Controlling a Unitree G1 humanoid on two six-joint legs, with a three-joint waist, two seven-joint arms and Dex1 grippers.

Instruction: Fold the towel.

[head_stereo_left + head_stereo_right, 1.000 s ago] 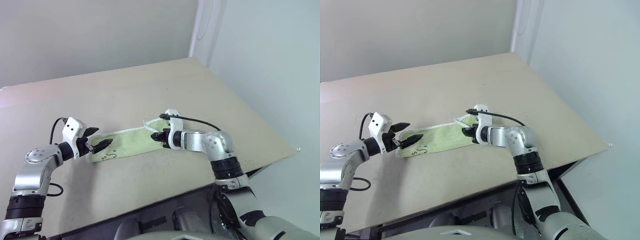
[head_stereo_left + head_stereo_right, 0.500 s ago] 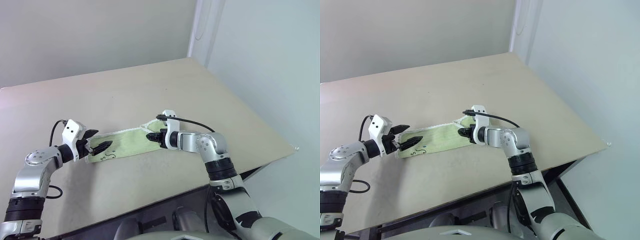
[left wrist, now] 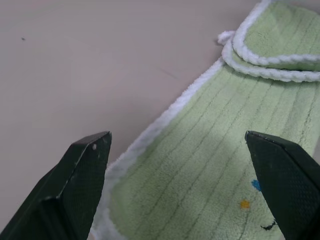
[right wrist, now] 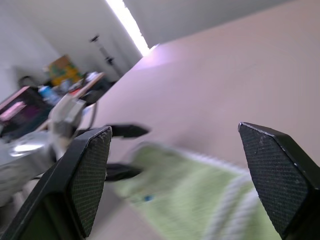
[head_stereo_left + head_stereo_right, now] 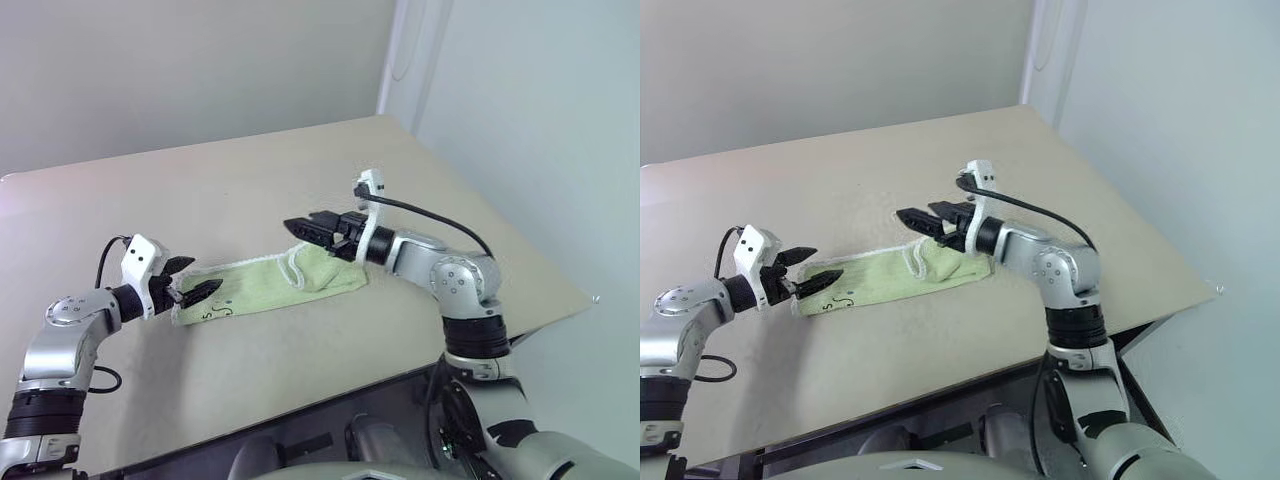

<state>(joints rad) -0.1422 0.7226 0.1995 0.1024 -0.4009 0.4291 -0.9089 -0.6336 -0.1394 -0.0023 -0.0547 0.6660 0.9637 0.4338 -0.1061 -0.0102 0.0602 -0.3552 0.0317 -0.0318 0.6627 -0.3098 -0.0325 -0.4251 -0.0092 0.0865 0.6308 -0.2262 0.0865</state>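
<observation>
The towel [image 5: 262, 289] lies on the tan table as a long pale-green strip with white edging. Its right end [image 5: 328, 270] is doubled over onto itself. My left gripper [image 5: 199, 277] is open at the strip's left end, its fingers [image 3: 80, 185] standing on either side of the towel's edge [image 3: 165, 122] just above the cloth. My right gripper [image 5: 303, 227] hangs open above the folded right end, pointing toward the left, with nothing between its fingers [image 4: 272, 170]. The right wrist view looks down the towel [image 4: 195, 200] to the left gripper [image 4: 134, 150].
The table [image 5: 250, 190] reaches far back and left of the towel. Its front edge [image 5: 330, 395] runs close below the towel, and its right corner [image 5: 590, 295] lies past my right arm. A pale wall [image 5: 540, 120] stands to the right.
My right gripper has opened, let go of the towel's right end and risen above it. That end now lies folded over. The left gripper has stayed put.
</observation>
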